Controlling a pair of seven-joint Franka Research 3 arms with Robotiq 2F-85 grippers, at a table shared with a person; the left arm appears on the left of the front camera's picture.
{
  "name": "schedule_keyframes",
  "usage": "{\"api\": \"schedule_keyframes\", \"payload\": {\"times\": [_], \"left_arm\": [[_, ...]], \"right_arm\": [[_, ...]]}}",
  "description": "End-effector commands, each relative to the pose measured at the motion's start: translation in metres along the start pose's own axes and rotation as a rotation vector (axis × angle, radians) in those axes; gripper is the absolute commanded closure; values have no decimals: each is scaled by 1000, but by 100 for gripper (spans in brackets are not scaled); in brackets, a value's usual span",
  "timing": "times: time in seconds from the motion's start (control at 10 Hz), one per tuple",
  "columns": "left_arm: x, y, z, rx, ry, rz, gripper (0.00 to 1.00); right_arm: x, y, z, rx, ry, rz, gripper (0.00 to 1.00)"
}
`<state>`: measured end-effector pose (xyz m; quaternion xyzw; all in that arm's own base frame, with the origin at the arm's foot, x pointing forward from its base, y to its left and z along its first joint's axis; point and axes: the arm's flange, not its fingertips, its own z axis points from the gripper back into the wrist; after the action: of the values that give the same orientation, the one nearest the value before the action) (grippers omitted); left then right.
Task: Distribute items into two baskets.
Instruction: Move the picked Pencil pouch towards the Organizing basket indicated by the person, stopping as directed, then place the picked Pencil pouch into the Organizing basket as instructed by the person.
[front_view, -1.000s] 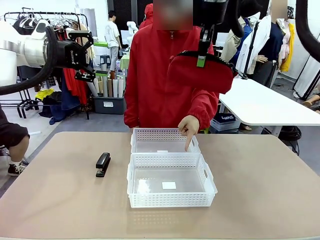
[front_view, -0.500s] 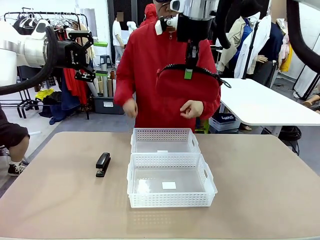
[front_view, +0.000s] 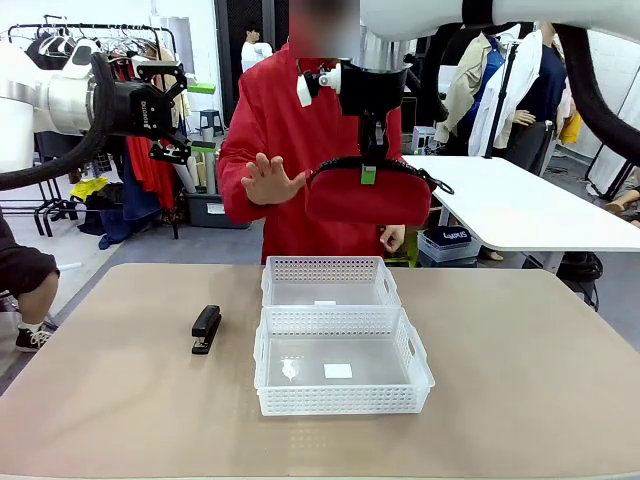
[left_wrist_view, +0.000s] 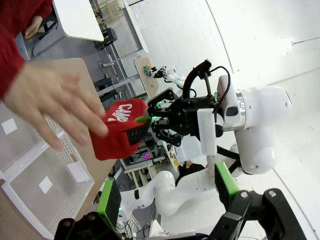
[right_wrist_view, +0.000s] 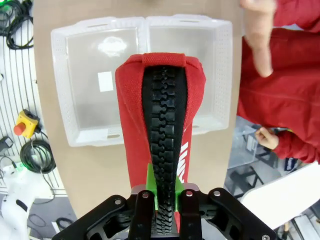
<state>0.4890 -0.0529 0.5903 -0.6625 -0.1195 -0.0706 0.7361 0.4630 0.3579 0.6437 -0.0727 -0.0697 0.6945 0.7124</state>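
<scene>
My right gripper (front_view: 368, 172) is shut on the black zipper strap of the red pouch (front_view: 365, 200), which hangs high above the far white basket (front_view: 330, 268). In the right wrist view the pouch (right_wrist_view: 160, 125) hangs from my fingers (right_wrist_view: 150, 187) over both baskets, one with a label (right_wrist_view: 57, 90), the other (right_wrist_view: 227, 80) nearer the person. The near basket (front_view: 340, 400) sits in front of the far one. A small black stapler (front_view: 206, 328) lies on the table left of the baskets. My left gripper (front_view: 175, 108) is open, high at the far left, holding nothing.
A person in a red jacket stands behind the table with an open hand (front_view: 265, 180) raised just left of the pouch, also seen in the left wrist view as a hand (left_wrist_view: 55, 105) in front of the pouch (left_wrist_view: 120, 132). A white side table (front_view: 520, 210) stands at back right.
My right gripper has carried the pouch left and lower, over the far basket. The person's hand has left the far basket and the other has risen, palm open, beside the pouch. The left arm is still.
</scene>
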Motion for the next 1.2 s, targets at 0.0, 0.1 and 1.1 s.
{"api": "schedule_keyframes", "payload": {"times": [0.0,0.1,1.1], "left_arm": [[0,-3,1,-3,0,-5,0],[0,-3,1,-3,0,-5,0],[0,-3,1,-3,0,-5,0]], "right_arm": [[-6,13,-7,-32,15,39,100],[-6,13,-8,-35,18,34,100],[1,8,-5,5,13,10,100]]}}
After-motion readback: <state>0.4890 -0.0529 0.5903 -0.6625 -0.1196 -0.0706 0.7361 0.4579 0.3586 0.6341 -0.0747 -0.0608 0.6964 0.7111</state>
